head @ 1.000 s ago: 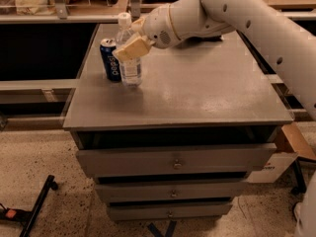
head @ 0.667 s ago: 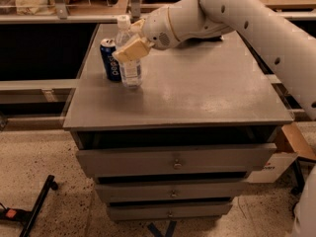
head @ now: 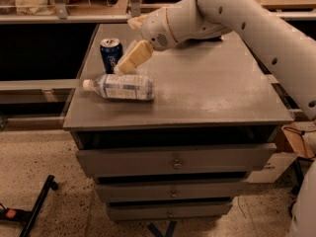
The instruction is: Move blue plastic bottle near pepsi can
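The blue plastic bottle [head: 123, 87] lies on its side on the grey table [head: 212, 88], near the front left, with its white cap pointing left. The pepsi can [head: 111, 54] stands upright just behind it, a small gap apart. My gripper [head: 134, 39] hovers just above and behind the bottle, to the right of the can. It is open and holds nothing. One tan finger [head: 133, 57] hangs right over the bottle's upper side.
The table top sits on a cabinet with three drawers [head: 173, 162]. A dark shelf and rail [head: 44, 19] run behind and to the left. A cardboard box [head: 291, 144] stands at the right on the floor. A black stand leg [head: 37, 206] lies at the lower left.
The bottle stood upright in my gripper beside the can; now it lies toppled on the table, cap to the left, and my gripper has let go and sits above it.
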### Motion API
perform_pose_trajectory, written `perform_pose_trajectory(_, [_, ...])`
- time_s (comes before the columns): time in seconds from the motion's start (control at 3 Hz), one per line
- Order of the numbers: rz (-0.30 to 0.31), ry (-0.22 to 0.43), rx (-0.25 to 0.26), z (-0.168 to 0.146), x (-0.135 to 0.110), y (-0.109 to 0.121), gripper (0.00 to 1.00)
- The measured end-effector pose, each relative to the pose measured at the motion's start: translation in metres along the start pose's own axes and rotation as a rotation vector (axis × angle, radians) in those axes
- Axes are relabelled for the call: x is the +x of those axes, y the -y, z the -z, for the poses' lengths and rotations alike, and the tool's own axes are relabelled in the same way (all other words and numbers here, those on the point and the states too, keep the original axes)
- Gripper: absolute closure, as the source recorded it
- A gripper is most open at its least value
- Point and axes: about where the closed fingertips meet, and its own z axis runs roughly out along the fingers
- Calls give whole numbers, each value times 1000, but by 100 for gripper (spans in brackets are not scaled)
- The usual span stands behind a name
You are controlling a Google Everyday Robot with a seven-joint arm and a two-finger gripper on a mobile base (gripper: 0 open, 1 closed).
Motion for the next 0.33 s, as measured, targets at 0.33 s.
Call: perform_pose_trajectory(0.33, [0,0,0,0,0,0,0])
